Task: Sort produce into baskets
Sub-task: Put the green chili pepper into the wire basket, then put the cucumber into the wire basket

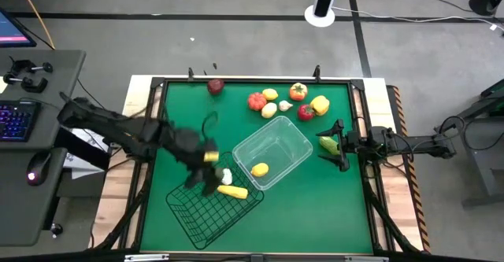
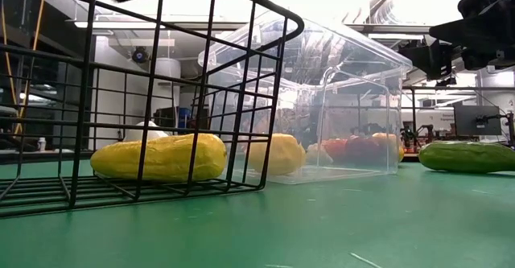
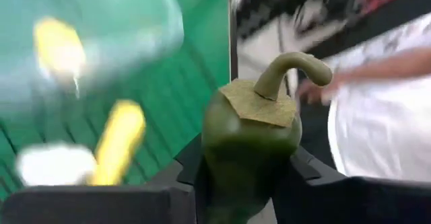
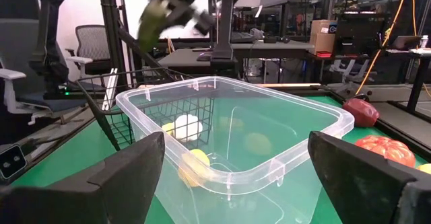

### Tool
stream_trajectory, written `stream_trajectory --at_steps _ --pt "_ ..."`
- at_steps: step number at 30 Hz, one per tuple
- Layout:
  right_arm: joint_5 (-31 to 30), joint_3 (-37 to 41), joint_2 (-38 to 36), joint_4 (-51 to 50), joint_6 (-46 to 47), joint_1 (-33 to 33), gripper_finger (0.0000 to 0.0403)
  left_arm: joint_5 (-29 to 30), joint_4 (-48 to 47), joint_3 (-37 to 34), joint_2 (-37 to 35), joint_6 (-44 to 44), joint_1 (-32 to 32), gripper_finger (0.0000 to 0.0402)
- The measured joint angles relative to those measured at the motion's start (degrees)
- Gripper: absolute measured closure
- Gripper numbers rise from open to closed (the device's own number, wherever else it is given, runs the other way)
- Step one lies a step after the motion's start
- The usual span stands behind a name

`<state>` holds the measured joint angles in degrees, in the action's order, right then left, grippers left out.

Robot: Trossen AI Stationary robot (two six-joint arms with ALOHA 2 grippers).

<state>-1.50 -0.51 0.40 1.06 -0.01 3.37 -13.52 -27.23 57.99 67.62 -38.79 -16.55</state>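
The left gripper (image 3: 246,183) hangs above the black wire mesh basket (image 1: 206,212), its two dark fingers closed tight around a green toy pepper with a curved stem (image 3: 250,133). Inside the wire basket lie a long yellow toy vegetable (image 1: 232,190) and a small white one (image 1: 227,175). Just beside it, tilted on the green table mat (image 1: 315,207), sits the clear plastic basket with rounded corners (image 1: 298,142), holding one yellow piece (image 1: 259,169). The right gripper (image 1: 337,145) waits at the mat's right edge, fingers spread wide and empty, next to a green cucumber-shaped toy (image 1: 327,144). More red, yellow, orange and white produce (image 1: 287,101) is clustered along the far side.
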Motion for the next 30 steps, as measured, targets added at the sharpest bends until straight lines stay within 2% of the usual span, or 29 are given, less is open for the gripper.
stream_trajectory --at_steps 3,5,10,14,17,24,30 --pt "0.0 0.0 0.0 0.0 0.0 0.0 0.0043 6.6 0.4 -2.3 1.6 -8.3 -6.5 0.0289" --pt "0.0 0.0 0.0 0.0 0.0 0.0 0.0043 8.0 2.1 -2.6 2.9 -12.4 -8.8 0.0260" --pt "0.0 0.0 0.0 0.0 0.0 0.0 0.0043 8.2 1.8 -2.8 5.2 -15.1 -8.0 0.0178" --pt "0.0 0.0 0.0 0.0 0.0 0.0 0.0043 7.6 2.0 -2.8 4.4 -12.1 -3.0 0.0126" --pt "0.0 0.0 0.0 0.0 0.0 0.0 0.0043 7.2 1.4 -1.2 3.2 -9.1 3.0 0.0106" --pt "0.0 0.0 0.0 0.0 0.0 0.0 0.0043 7.2 -0.3 7.3 2.6 6.6 20.0 0.0103" --pt "0.0 0.0 0.0 0.0 0.0 0.0 0.0043 6.9 0.1 12.2 2.2 23.7 28.2 0.0104"
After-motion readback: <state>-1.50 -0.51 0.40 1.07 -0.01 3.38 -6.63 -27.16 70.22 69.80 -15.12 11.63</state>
